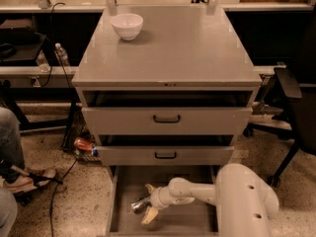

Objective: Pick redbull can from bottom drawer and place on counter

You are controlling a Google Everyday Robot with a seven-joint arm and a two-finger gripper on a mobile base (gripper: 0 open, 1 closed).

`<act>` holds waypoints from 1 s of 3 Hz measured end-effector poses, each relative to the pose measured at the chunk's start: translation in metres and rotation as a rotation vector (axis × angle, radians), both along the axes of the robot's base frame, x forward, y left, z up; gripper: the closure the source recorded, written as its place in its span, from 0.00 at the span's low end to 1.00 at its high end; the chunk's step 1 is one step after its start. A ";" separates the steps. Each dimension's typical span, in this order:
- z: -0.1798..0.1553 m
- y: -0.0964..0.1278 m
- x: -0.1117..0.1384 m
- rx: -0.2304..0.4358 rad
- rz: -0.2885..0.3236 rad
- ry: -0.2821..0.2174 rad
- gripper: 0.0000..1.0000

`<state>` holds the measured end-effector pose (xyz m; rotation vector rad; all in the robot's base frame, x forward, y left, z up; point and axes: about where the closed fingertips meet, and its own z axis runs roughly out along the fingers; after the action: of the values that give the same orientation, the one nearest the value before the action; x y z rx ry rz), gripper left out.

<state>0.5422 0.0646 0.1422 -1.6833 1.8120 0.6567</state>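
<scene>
The redbull can (138, 205), slim and silver, lies on its side in the bottom drawer (193, 222), left of the middle. The bottom drawer is pulled out at the foot of the cabinet. My gripper (147, 202) is down in the drawer, reaching left from my white arm (197, 194). It is open, with one pale finger behind the can and one in front of it. The can's right end sits between them. The counter (182, 48) is the grey top of the cabinet, well above the gripper.
A white bowl (127, 25) stands on the counter's back left. The two upper drawers (167, 120) with black handles are slightly open above the bottom drawer. An orange-red can (84, 144) lies on the floor at left. A person's leg (10, 147) is at left, a chair (296, 107) at right.
</scene>
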 end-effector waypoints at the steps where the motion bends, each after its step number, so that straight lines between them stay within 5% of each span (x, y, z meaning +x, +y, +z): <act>1: -0.025 -0.004 0.001 -0.032 -0.037 0.016 0.03; 3: -0.028 -0.008 0.000 -0.039 -0.052 0.020 0.47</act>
<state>0.5426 0.0571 0.1146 -1.6548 1.8869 0.6219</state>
